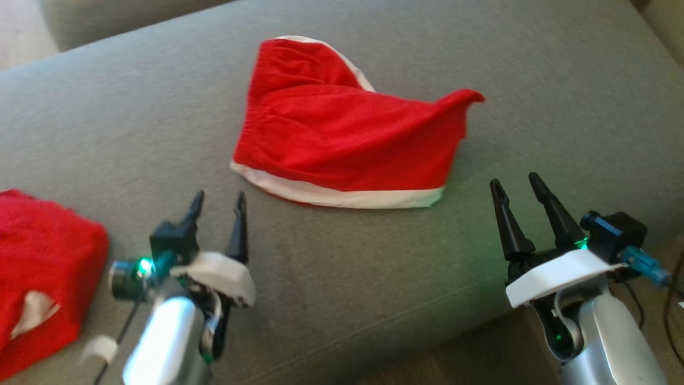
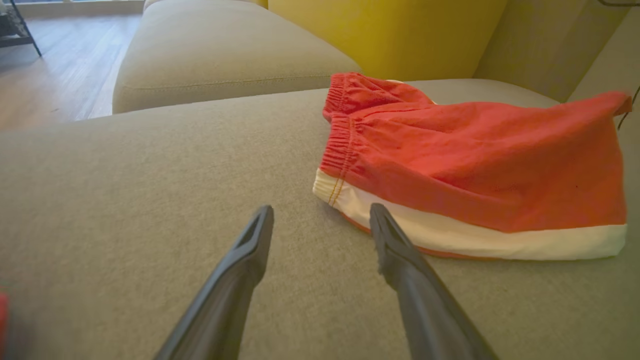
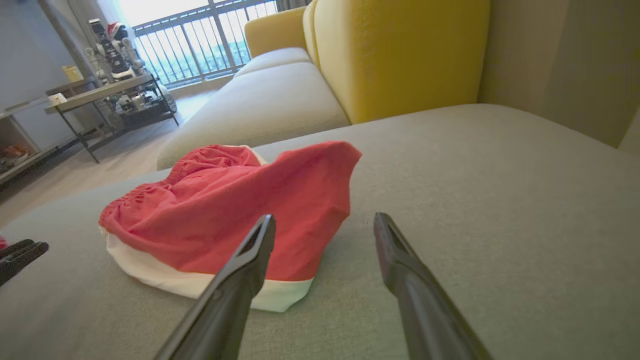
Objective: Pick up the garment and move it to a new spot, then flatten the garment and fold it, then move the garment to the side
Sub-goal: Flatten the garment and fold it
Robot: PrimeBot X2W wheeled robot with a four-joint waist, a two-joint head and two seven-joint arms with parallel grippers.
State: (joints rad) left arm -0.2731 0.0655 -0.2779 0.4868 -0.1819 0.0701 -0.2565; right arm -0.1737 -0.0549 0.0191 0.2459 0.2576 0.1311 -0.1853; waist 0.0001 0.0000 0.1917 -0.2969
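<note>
Lying in the middle of the grey sofa cushion (image 1: 107,133), the red garment (image 1: 342,133) with a white hem is wrinkled, and one corner stands up on the right side. You see the left gripper (image 1: 220,194) near its white edge and the right gripper (image 1: 514,179) near its right corner. Both have the fingers spread wide and hold nothing. Another red cloth (image 1: 43,256) lies at the far left.

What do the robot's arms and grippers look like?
The left gripper and right gripper each have two long, tapering black fingers rising from a curved white collar on a glossy silver forearm. Each carries a small black camera module with a green light nearby. The right module ends in a teal plug.
</note>
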